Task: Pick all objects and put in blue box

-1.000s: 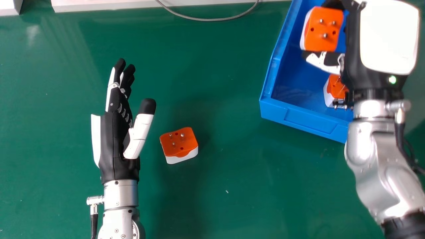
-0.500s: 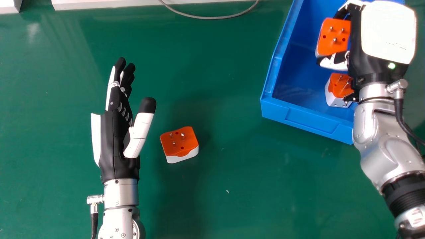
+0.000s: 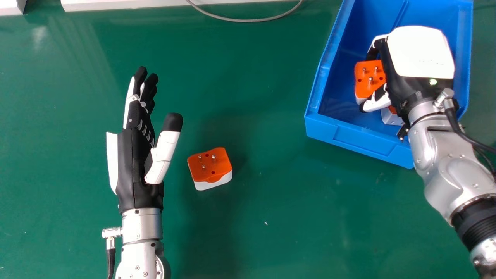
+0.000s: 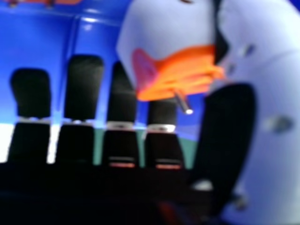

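Note:
My right hand (image 3: 414, 62) is inside the blue box (image 3: 358, 141) at the upper right of the head view, curled round an orange and white plug adapter (image 3: 368, 83) with its pins up. In the right hand view the adapter (image 4: 168, 42) sits between the thumb and fingers of my right hand (image 4: 84, 89). A second adapter (image 3: 391, 117) lies on the box floor, partly hidden under that hand. On the table a third adapter (image 3: 210, 166) rests pins up, right of my left hand (image 3: 133, 162), whose fingers are straight.
A grey cable (image 3: 248, 20) loops along the table's far edge, beside a white strip (image 3: 128, 5). The green table (image 3: 248, 232) spreads between my left arm and the box. The box walls stand round my right hand.
My right hand has come nearer and down into the box with its adapter, now covering most of the second adapter. The left hand and the table adapter have stayed where they were.

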Controlling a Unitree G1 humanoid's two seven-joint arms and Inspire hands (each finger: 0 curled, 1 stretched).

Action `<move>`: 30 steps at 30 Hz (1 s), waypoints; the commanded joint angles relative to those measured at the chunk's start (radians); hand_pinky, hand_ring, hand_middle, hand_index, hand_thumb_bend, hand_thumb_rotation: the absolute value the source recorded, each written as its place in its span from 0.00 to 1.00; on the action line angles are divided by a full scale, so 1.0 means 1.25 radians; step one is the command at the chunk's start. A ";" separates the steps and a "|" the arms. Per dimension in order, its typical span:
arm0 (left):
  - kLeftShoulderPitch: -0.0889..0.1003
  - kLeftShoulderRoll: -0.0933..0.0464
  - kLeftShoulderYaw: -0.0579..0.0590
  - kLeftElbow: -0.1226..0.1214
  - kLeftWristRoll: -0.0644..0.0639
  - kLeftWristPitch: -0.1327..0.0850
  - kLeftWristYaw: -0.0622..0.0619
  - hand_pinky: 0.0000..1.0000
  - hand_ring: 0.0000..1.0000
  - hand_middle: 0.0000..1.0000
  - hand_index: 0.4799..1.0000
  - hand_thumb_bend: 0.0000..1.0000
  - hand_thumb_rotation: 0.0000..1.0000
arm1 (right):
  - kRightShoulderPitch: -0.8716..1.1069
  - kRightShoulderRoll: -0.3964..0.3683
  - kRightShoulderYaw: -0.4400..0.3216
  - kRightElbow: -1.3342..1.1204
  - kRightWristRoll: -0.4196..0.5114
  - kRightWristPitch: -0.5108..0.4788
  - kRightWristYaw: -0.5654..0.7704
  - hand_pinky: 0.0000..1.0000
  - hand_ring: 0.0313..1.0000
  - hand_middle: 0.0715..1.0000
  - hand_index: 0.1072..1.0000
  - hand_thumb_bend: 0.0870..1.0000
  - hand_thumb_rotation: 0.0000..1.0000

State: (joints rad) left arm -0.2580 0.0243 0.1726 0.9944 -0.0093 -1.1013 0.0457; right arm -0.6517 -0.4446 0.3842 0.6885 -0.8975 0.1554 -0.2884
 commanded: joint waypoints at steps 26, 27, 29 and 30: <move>-0.012 -0.001 -0.004 0.004 0.007 -0.007 0.005 0.96 0.93 0.92 0.85 0.94 0.76 | -0.029 -0.004 0.015 -0.157 -0.021 0.214 0.274 0.55 0.69 0.78 0.76 0.76 0.12; -0.012 -0.001 -0.004 0.004 0.008 -0.008 0.006 0.96 0.93 0.92 0.85 0.94 0.76 | -0.029 -0.006 0.017 -0.162 -0.023 0.221 0.282 0.62 0.75 0.82 0.80 0.80 0.15; -0.013 -0.001 -0.004 0.004 0.007 -0.006 0.005 0.96 0.94 0.92 0.86 0.93 0.76 | -0.026 -0.007 0.018 -0.172 -0.020 0.231 0.291 0.68 0.80 0.86 0.84 0.83 0.17; -0.014 -0.001 -0.004 0.005 0.006 -0.006 0.004 0.96 0.93 0.92 0.86 0.93 0.76 | -0.024 -0.007 0.018 -0.177 -0.018 0.235 0.293 0.74 0.84 0.89 0.87 0.85 0.19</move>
State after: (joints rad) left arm -0.2632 0.0246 0.1720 0.9996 -0.0028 -1.1003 0.0513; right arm -0.6548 -0.4396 0.4084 0.4997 -0.9055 0.4371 0.0741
